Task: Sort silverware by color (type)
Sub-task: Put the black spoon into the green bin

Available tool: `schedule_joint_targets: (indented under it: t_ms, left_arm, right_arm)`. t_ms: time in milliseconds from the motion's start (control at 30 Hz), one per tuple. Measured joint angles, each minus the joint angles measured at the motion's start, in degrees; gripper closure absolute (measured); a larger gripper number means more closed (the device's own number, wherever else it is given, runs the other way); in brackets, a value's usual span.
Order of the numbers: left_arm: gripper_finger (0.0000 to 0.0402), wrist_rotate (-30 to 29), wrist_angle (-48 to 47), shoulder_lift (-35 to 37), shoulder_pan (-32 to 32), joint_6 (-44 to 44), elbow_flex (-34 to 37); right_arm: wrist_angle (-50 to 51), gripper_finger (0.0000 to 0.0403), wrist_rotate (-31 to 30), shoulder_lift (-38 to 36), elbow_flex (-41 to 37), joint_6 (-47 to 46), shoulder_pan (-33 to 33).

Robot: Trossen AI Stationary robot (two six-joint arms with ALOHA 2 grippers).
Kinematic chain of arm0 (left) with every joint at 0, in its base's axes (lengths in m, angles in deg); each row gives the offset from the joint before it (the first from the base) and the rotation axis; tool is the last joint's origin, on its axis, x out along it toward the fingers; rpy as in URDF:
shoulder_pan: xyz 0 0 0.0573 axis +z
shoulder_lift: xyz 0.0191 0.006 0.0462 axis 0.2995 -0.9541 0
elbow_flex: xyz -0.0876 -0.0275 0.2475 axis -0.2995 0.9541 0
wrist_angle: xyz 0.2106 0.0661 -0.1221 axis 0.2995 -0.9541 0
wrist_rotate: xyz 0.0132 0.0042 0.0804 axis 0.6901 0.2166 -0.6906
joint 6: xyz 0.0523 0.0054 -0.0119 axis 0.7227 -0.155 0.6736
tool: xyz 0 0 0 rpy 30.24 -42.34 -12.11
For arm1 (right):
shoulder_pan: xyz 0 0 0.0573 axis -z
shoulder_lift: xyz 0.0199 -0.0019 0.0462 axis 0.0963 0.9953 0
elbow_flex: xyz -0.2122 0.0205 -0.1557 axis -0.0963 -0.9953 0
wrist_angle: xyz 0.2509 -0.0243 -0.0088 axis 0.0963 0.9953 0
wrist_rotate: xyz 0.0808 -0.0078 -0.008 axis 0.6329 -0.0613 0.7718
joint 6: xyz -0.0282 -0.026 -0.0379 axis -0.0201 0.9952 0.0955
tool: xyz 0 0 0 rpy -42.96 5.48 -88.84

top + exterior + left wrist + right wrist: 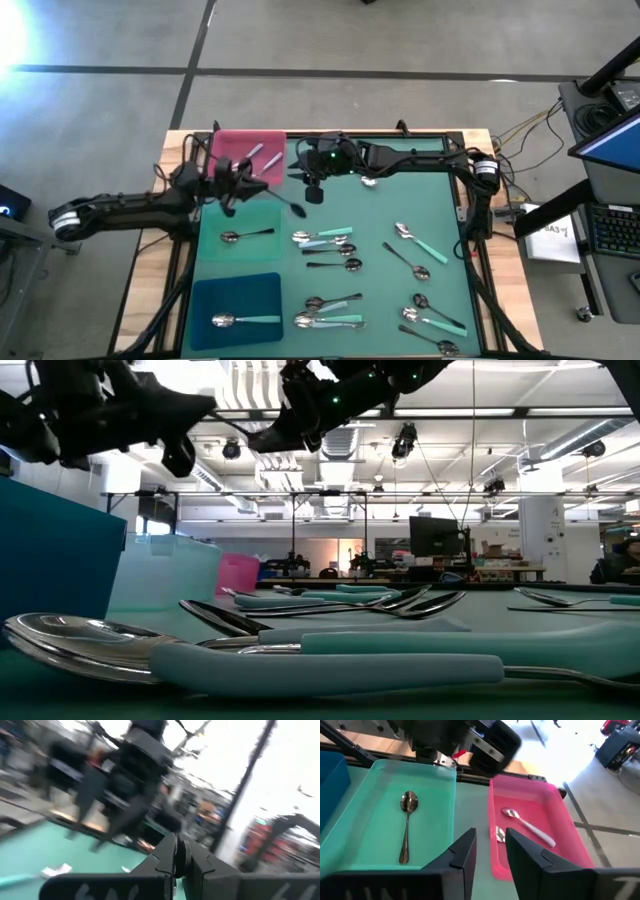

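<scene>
Green mat (380,215): left tool (175,857) view blurred.

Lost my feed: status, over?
Left gripper shut over green tray; right gripper open near pink tray. Silverware mostly unsorted. Nothing blocking.

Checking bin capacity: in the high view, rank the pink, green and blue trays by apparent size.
1. Blue tray: looks largest.
2. Green tray: next.
3. Pink tray: looks smaller, though the left arm covers part.

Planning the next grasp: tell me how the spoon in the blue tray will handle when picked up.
The spoon lies flat in the blue tray, so it probably needs a low pinch. Its shiny metal head looks slippery; the teal plastic handle likely grips better. It looks stiff and light.
</scene>
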Motion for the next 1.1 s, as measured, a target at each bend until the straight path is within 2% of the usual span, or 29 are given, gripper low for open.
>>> schedule_joint_targets:
  t_ms: [100, 233, 400, 533, 633, 767, 1100]
  left_arm:
    - [0.0402, 4.3, -11.4, 5.3, 0.4, -1.0, -0.4]
    - [0.0402, 3.8, -40.2, 12.2, 1.2, 3.8, -5.3]
    - [0.0402, -6.4, -79.9, 15.7, 1.3, 15.3, -19.3]
    - [0.0402, -13.6, -101.3, 15.5, 1.3, 19.9, -31.5]
    - [0.0402, -18.2, -113.8, 14.6, 1.3, 19.6, -37.2]
    - [0.0402, -19.8, -123.0, 13.6, 1.3, 16.8, -38.5]
    - [0.0401, -15.7, -123.3, 8.3, 1.2, 15.5, -33.1]
  right_arm:
    - [1.1, 0.0303, 0.0, 0.0, 0.0, -1.4, 0.0]
    - [2.9, 0.0307, 0.0, -0.2, 0.0, -2.1, 0.0]
    - [4.4, 0.0315, 0.0, -0.2, 0.0, -4.7, 0.0]
    - [7.9, 0.0322, -0.1, -0.4, 0.0, -6.7, 0.0]
    - [13.5, 0.0323, -0.1, -0.5, 0.0, -7.6, 0.0]
    - [22.3, 0.0319, -0.2, -0.4, 0.0, -9.9, 0.2]
    - [40.2, 0.0326, -0.1, -0.4, 0.0, -15.8, 0.2]
